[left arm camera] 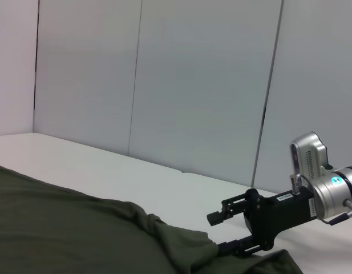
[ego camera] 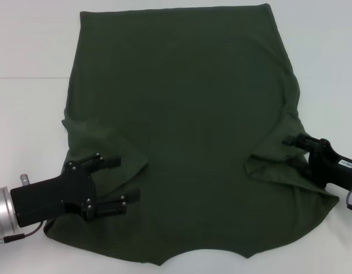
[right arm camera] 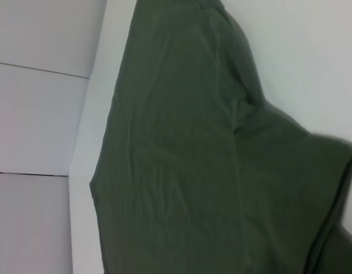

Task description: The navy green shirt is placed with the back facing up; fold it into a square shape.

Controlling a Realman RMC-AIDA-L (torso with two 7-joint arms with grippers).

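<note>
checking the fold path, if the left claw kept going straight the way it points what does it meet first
The left claw, open, points toward the robot's right across the navy green shirt. It would likely meet more shirt fabric first; its height above the cloth is unclear.

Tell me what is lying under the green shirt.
The navy green shirt lies spread on the white table, which shows all round it. Whatever else might be beneath is covered by fabric and cannot be seen.

The left gripper (ego camera: pixel 121 180) extended in from the near left, fingers spread apart. The right gripper (ego camera: pixel 294 153) reached in from the right, wrist low, fingers likewise parted.
</note>
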